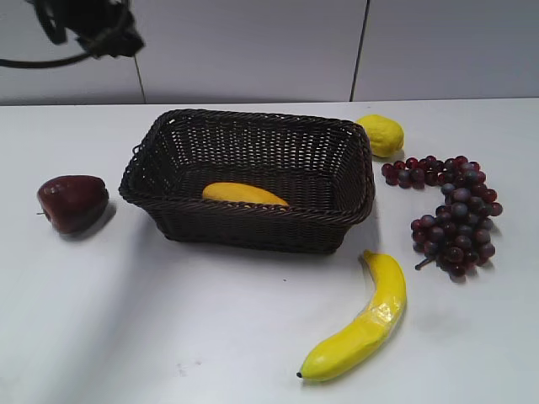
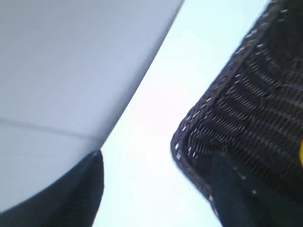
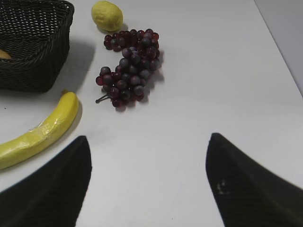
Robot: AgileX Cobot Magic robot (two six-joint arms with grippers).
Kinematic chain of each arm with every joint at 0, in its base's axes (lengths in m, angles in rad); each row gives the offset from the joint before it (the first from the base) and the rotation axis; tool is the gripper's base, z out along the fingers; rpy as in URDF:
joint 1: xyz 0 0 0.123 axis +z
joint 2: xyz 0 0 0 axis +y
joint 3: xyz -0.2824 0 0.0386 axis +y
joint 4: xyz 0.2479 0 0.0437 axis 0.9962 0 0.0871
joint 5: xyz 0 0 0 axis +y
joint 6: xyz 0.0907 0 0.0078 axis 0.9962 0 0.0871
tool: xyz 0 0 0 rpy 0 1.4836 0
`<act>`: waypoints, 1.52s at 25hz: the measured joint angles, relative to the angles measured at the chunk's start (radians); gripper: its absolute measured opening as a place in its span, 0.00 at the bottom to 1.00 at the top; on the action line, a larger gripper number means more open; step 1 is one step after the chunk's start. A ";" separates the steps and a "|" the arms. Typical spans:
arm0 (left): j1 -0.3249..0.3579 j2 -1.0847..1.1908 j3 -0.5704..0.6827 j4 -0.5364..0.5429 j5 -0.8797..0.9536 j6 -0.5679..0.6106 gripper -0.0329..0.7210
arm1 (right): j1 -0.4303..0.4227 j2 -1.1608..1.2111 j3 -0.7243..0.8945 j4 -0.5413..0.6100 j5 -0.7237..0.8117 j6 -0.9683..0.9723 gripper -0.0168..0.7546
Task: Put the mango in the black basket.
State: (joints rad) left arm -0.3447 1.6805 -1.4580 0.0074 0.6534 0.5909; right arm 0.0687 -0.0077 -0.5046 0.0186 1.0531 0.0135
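The orange-yellow mango (image 1: 243, 194) lies inside the black basket (image 1: 337, 220) near its front wall. A sliver of it shows at the edges of the left wrist view (image 2: 301, 153) and the right wrist view (image 3: 4, 54). My left gripper (image 2: 156, 189) is open and empty, raised high at the far left of the table (image 1: 93, 29), above a corner of the basket (image 2: 236, 118). My right gripper (image 3: 147, 163) is open and empty above bare table, right of the basket (image 3: 33, 56); it is out of the exterior view.
A dark red apple (image 1: 72, 202) lies left of the basket. A lemon (image 1: 381, 135), purple grapes (image 1: 450, 210) and a banana (image 1: 362, 324) lie to its right on the white table (image 1: 168, 337). The right wrist view shows the lemon (image 3: 107, 15), grapes (image 3: 130, 66) and banana (image 3: 40, 132).
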 joint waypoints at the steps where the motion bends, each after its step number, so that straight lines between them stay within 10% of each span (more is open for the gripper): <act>1: 0.042 -0.006 -0.019 0.000 0.059 -0.076 0.75 | 0.000 0.000 0.000 0.000 0.000 0.000 0.77; 6: 0.198 -0.008 -0.117 -0.001 0.371 -0.330 0.74 | 0.000 0.000 0.000 0.000 0.000 0.000 0.77; 14: 0.290 -0.078 -0.066 -0.025 0.559 -0.430 0.73 | 0.000 0.000 0.000 0.000 0.000 0.000 0.77; 38: 0.291 -0.906 0.862 -0.062 0.443 -0.440 0.73 | 0.000 0.000 0.000 0.000 0.000 0.000 0.77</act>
State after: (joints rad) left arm -0.0541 0.7742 -0.5957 -0.0549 1.0966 0.1506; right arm 0.0687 -0.0077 -0.5046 0.0186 1.0531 0.0135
